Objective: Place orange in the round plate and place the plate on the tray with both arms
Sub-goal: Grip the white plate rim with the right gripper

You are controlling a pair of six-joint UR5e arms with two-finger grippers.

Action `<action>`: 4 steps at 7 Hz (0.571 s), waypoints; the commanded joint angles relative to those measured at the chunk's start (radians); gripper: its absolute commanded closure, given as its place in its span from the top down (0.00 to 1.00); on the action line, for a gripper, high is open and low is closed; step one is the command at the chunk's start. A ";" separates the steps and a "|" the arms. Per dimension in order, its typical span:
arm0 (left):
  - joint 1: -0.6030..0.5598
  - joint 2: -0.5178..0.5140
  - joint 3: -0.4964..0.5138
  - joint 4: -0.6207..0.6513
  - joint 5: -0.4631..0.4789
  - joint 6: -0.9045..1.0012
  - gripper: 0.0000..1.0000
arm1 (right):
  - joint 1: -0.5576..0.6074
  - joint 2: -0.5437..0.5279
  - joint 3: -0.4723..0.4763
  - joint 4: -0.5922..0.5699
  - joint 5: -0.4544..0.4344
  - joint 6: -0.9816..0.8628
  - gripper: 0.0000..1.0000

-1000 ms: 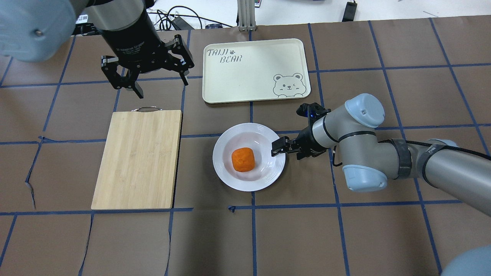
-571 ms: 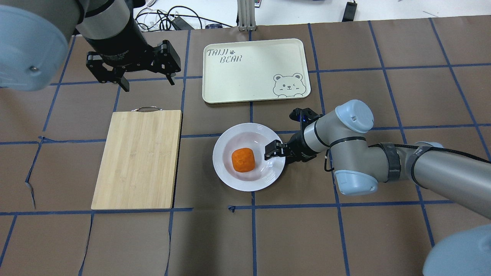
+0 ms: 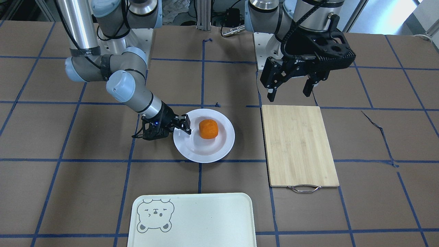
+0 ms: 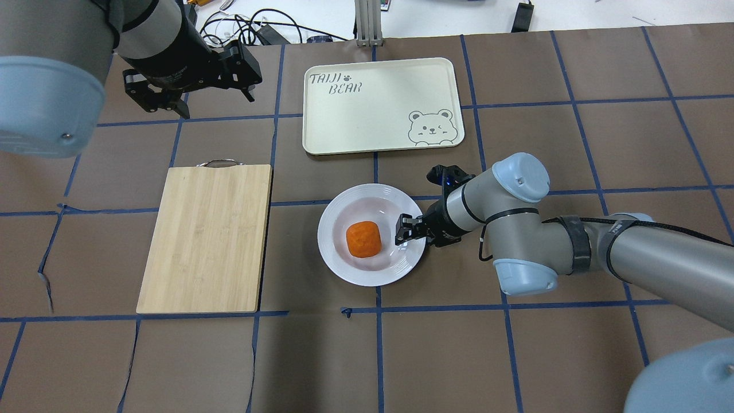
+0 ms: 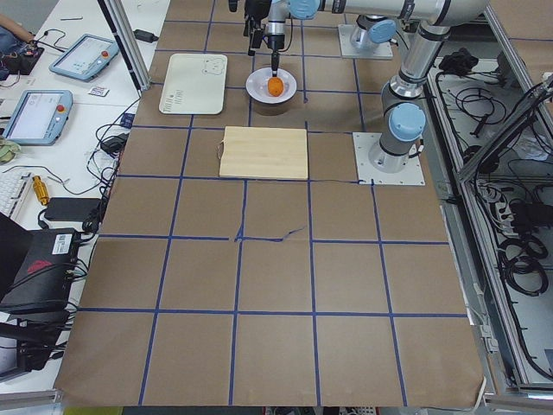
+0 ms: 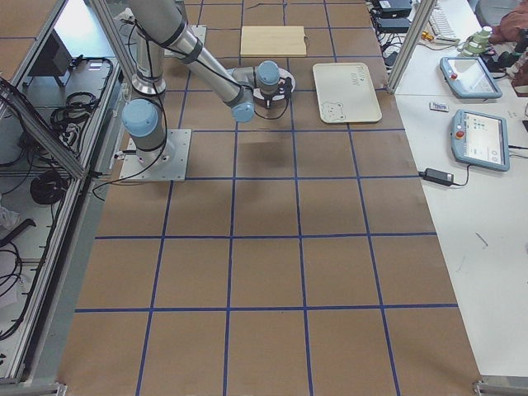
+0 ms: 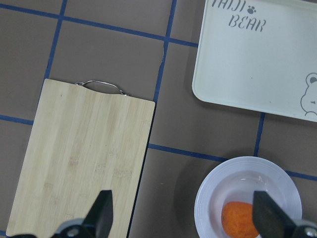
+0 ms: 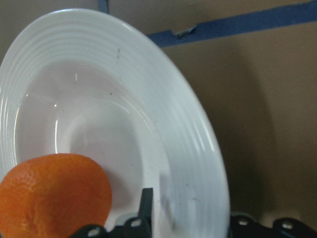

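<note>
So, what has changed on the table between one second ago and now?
The left gripper, open, moved away from the cutting board, toward the table's far left. The right gripper moved further in over the rim of the round plate, toward the orange; whether it has gripped the rim I cannot tell. The round plate, the orange, the tray and the cutting board stayed in place.

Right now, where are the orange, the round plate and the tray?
orange (image 4: 363,239): overhead exterior view, middle of its top skin.
round plate (image 4: 328,236): overhead exterior view, bare left rim.
tray (image 4: 375,117): overhead exterior view, bare middle of its floor.
</note>
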 commanded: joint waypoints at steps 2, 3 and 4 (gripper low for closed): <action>0.002 0.009 0.020 -0.010 0.003 -0.011 1.00 | 0.021 -0.013 -0.010 -0.002 -0.010 0.017 0.00; 0.002 0.009 0.020 -0.010 0.003 -0.014 1.00 | 0.027 -0.041 -0.021 -0.005 -0.007 0.070 0.00; 0.002 0.009 0.020 -0.009 0.006 -0.012 1.00 | 0.039 -0.078 -0.021 -0.001 -0.001 0.093 0.00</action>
